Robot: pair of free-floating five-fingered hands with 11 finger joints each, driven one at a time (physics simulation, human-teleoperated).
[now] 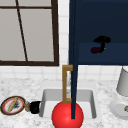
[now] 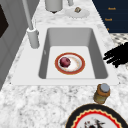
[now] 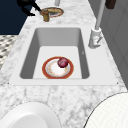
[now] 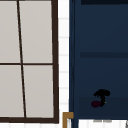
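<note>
Front view: one hand idle by the jar, the other up in the cabinet at a maroon thing

Far left on the marbled worktop (image 1: 25,87) lies a patterned plate (image 1: 12,105). A small brown jar (image 1: 26,106) stands just beside its right rim, upright with its grey lid on top, so its long axis is vertical. The left hand (image 1: 35,107) hovers just right of the jar, between it and the sink (image 1: 47,95). The left side view shows this hand's fingers splayed and straight, holding nothing, with the tips aimed across the sink's front edge. It looks parked there rather than at work.

Down in the basin sits a red-rimmed plate (image 2: 75,71), lying flat, with a round dark red fruit (image 2: 65,62) resting on it.

Further right, the navy cabinet door (image 1: 73,50) stands open, edge-on to the camera, with its brass handle (image 1: 65,83) to its left. A red sphere (image 1: 62,116) shows low behind the door's edge.

Inside the cabinet, the right hand (image 1: 101,40) hangs over a maroon oval thing (image 1: 95,50) and meets its right end. Whether the fingers close round it cannot be told. The thing lies about midway back on the shelf with its long axis roughly level, left to right, and its rounded free end points left toward the door.

At far right a white plate (image 1: 117,108) rests on the worktop
</note>
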